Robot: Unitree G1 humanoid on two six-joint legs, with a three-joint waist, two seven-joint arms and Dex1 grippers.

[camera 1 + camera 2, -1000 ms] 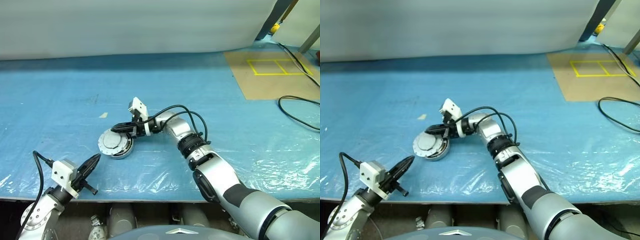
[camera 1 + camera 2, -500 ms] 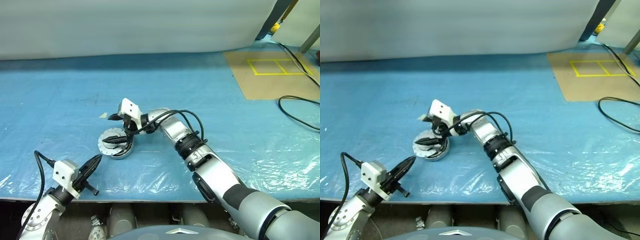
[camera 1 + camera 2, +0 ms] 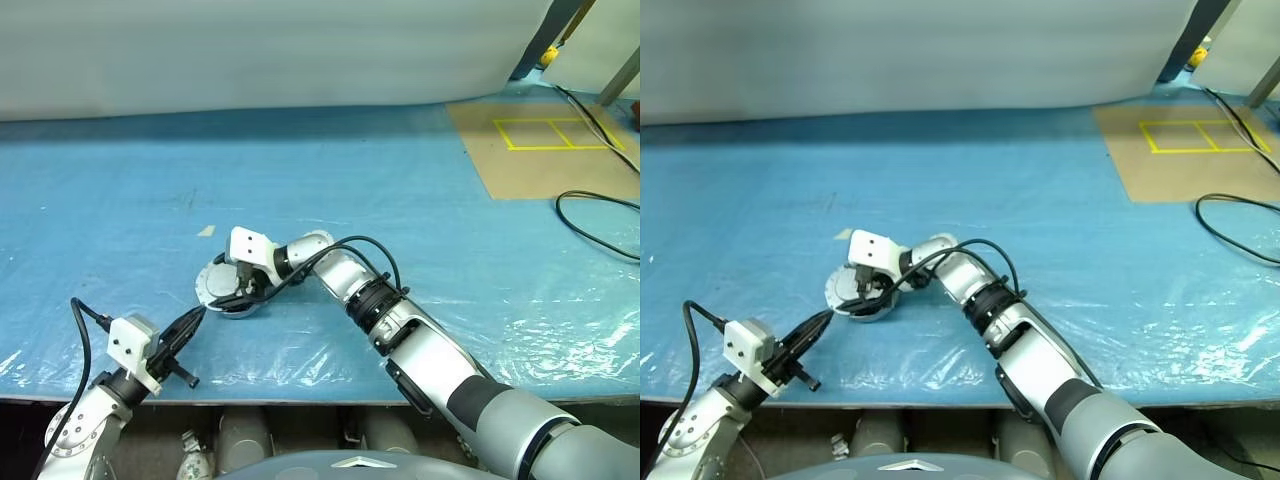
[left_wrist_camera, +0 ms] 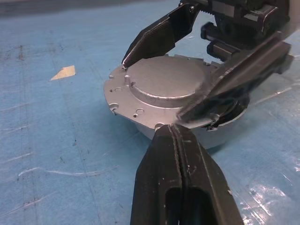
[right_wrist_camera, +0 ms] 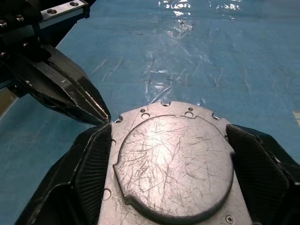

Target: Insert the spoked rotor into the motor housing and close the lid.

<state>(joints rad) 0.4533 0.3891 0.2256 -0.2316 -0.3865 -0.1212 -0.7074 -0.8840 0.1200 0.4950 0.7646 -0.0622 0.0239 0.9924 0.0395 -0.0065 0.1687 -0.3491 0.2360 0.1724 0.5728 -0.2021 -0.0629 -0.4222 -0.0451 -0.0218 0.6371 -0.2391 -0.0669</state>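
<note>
Since a second ago the right gripper has swung from beside the lid to straddle it, its white wrist block now hanging directly above the disc. Its jaws stand apart, one black finger on each side of the lid's rim, close against the edge though contact is hard to confirm. Plain silver-grey face up, the lid sits on the motor housing, of which just a sliver of side wall peeks out beneath; the pair rests on the blue plastic-covered bench. Whether the spoked rotor is inside cannot be seen. Just short of the disc's near edge, the left gripper points at the stack with its jaws pressed together, holding nothing. That lid looks like rigid machined metal, scratched and smooth, so probably fairly heavy for its size and slippery under hard fingers; it should not flex or crush. A sound hold would be across its full width at opposite points of the thin rim, squeezing squarely so it does not tilt or skid off the housing.
</note>
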